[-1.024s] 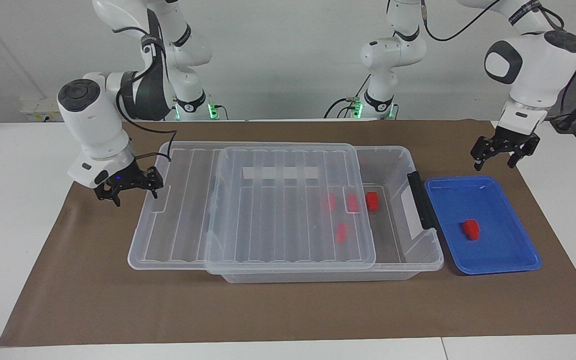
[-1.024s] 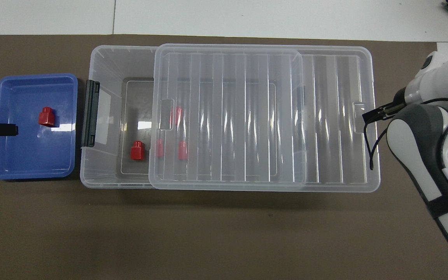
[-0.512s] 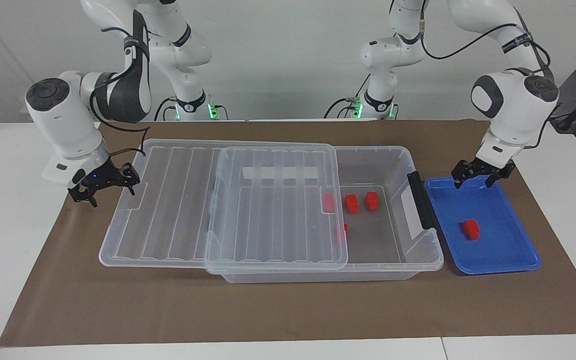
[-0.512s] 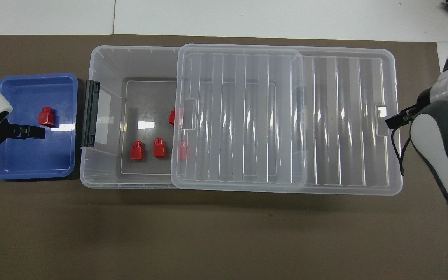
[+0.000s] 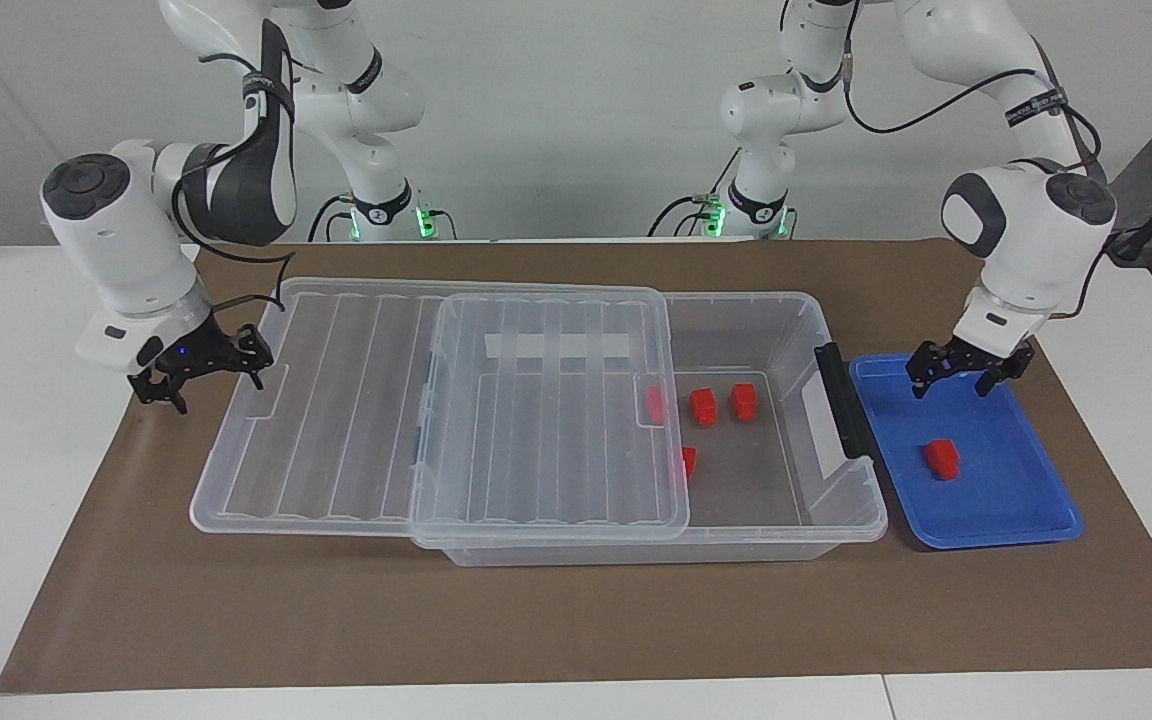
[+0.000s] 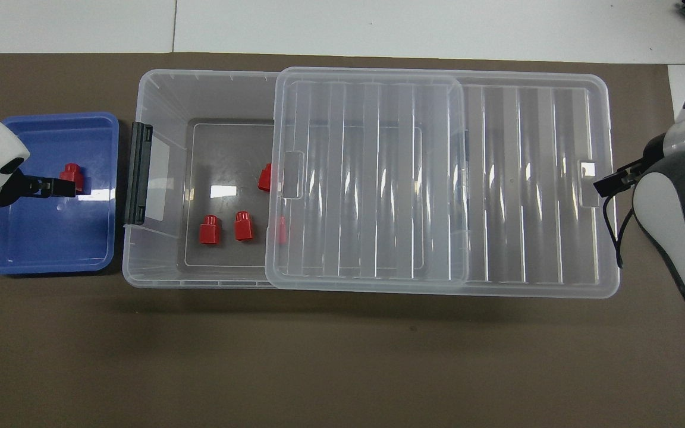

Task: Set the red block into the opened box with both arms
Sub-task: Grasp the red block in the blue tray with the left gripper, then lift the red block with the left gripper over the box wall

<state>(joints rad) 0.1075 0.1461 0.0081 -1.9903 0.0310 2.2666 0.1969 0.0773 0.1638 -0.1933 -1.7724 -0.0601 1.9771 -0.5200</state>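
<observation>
One red block (image 5: 942, 458) (image 6: 71, 172) lies in the blue tray (image 5: 1016, 520) (image 6: 51, 249). My left gripper (image 5: 951, 388) (image 6: 66, 187) hangs open over the tray, just above that block and clear of it. The clear box (image 5: 841, 505) (image 6: 158, 95) holds several red blocks (image 5: 703, 405) (image 6: 210, 229), two of them partly under the lid. The ribbed lid (image 5: 386, 430) (image 6: 437, 178) is slid toward the right arm's end and leaves the latch end uncovered. My right gripper (image 5: 206, 385) (image 6: 603, 186) stands open at the lid's end edge by its tab.
A black latch (image 5: 841, 400) (image 6: 138, 172) sits on the box end beside the tray. Brown paper (image 5: 536, 620) covers the table under everything. The lid overhangs the box at the right arm's end.
The lid has slid farther toward the right arm's end along with my right gripper, uncovering more blocks. My left gripper has come down and in over the tray, close to the block.
</observation>
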